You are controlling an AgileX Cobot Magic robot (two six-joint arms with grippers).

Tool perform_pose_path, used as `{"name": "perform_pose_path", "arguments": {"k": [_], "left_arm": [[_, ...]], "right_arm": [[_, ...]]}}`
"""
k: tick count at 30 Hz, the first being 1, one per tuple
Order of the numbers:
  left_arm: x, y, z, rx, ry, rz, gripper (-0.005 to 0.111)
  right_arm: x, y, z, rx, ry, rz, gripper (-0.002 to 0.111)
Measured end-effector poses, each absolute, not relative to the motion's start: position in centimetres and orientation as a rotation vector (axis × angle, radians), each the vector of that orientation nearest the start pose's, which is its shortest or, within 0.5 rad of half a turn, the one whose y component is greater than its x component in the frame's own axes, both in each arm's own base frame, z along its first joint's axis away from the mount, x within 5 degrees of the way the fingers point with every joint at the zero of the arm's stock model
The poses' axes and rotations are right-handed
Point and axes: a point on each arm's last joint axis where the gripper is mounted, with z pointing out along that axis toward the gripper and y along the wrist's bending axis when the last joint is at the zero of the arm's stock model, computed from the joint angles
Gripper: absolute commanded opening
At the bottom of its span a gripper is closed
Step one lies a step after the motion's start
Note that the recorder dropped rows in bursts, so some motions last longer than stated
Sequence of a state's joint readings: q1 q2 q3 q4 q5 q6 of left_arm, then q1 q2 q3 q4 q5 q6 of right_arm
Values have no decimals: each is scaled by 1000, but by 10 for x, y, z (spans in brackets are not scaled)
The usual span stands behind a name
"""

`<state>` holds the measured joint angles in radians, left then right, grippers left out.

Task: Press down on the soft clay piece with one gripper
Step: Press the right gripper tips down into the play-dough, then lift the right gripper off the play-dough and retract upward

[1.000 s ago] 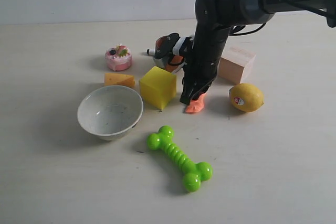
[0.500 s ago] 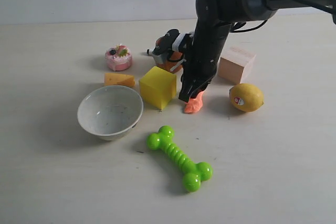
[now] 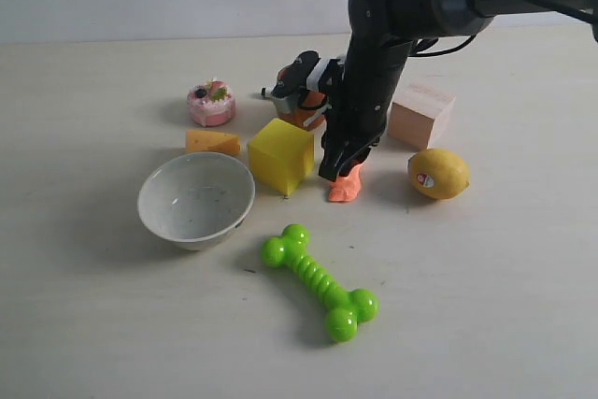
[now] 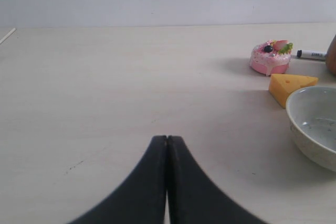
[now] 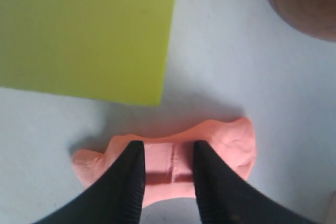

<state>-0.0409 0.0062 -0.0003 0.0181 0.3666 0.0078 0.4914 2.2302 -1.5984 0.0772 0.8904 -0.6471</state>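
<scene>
The soft clay piece, a salmon-orange lump, lies flat on the table between the yellow cube and the lemon. In the right wrist view the clay shows a rectangular dent with a centre line. My right gripper points down at the clay's middle; its dark fingers stand apart over the dent, so the right gripper is open. My left gripper is shut on nothing, well above bare table, and is out of the exterior view.
Close to the clay are a yellow cube, a lemon and a wooden block. A white bowl, cheese wedge, pink cake and green bone toy lie around.
The right arm has risen slightly. Nothing else moved.
</scene>
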Motion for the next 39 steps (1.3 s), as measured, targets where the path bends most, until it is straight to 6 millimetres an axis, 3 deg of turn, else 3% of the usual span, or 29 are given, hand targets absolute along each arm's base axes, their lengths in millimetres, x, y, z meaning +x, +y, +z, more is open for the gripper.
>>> {"name": "perform_pose_path", "arguments": {"k": [18, 24, 30, 33, 35, 37, 39], "left_arm": [[53, -2, 180, 56, 1855, -5, 0], [53, -2, 180, 56, 1855, -5, 0], [53, -2, 180, 56, 1855, -5, 0], [53, -2, 180, 56, 1855, -5, 0], [53, -2, 180, 56, 1855, -5, 0], [53, -2, 180, 56, 1855, -5, 0], [53, -2, 180, 56, 1855, -5, 0]], "right_arm": [[387, 213, 121, -1556, 2566, 79, 35], [387, 213, 121, -1556, 2566, 79, 16], [387, 213, 127, -1552, 2559, 79, 14], [386, 213, 133, -1545, 2545, 77, 0], [386, 213, 139, -1533, 2537, 76, 0], [386, 213, 145, -1461, 2569, 83, 0], [385, 211, 158, -1263, 2637, 169, 0]]}}
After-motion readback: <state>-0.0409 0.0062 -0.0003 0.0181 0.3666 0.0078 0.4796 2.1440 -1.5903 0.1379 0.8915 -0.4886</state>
